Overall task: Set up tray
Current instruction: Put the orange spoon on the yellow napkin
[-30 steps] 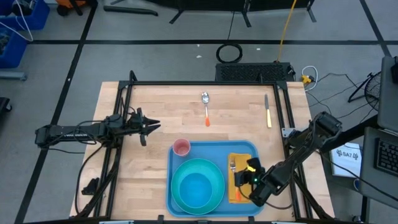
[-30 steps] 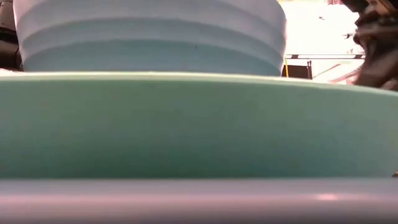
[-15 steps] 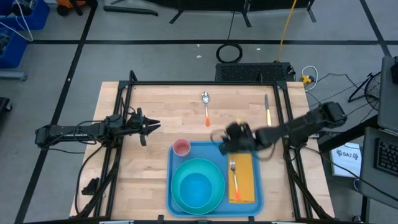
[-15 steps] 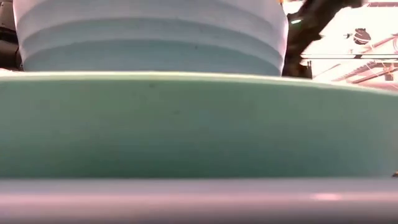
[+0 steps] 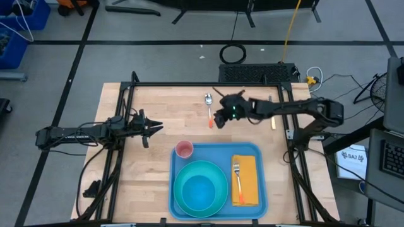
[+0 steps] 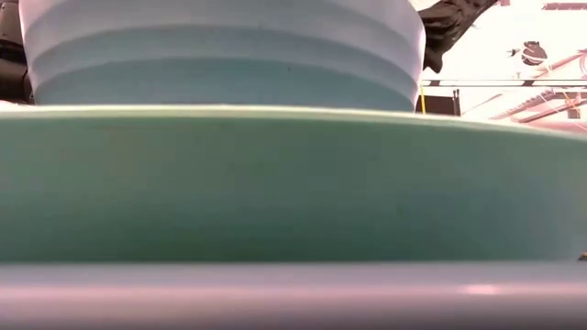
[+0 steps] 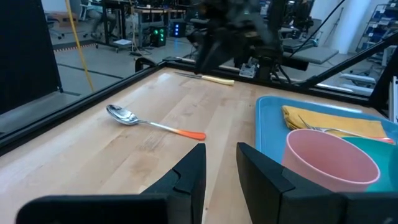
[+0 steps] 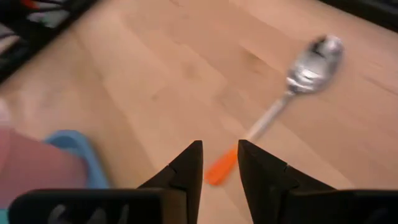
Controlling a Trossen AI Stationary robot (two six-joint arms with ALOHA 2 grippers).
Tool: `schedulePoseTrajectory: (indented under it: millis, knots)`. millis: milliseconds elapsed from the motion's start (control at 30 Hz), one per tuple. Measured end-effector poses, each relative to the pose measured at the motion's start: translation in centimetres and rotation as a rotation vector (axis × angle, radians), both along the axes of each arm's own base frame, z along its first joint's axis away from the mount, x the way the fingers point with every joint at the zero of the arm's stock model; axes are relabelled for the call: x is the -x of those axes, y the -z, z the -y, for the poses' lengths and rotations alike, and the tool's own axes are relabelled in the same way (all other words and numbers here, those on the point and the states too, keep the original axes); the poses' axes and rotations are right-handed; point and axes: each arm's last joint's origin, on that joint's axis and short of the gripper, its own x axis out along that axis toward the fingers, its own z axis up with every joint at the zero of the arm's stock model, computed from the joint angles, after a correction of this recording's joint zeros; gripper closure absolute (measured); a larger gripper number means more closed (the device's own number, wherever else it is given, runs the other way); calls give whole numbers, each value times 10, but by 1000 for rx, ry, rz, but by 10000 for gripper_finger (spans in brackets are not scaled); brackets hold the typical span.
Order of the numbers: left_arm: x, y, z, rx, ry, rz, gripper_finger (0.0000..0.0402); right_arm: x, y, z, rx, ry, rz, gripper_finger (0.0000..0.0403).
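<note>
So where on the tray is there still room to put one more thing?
Not much. The tray is crowded: pink cup in its far left corner, teal plate with the blue bowl filling the left, fork on the yellow napkin filling the right. Bare blue shows only along the far edge, between cup and napkin.

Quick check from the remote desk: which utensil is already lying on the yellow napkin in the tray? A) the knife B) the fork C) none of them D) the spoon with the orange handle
B: in the high view the fork lies on the yellow napkin inside the tray, while the spoon and knife rest on the bare table.
</note>
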Motion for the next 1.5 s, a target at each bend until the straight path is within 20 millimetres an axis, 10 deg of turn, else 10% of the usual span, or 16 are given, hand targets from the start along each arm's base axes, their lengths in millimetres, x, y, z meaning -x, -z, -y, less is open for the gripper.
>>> schedulePoseTrajectory:
  millis: [767, 1500]
  knots:
    - [0, 0, 0, 0, 0, 2, 309, -71, 8, 81, -67, 8, -398, 323]
    - [0, 0, 0, 0, 1, 1, 309, -78, 24, 75, -402, 32, -310, 289]
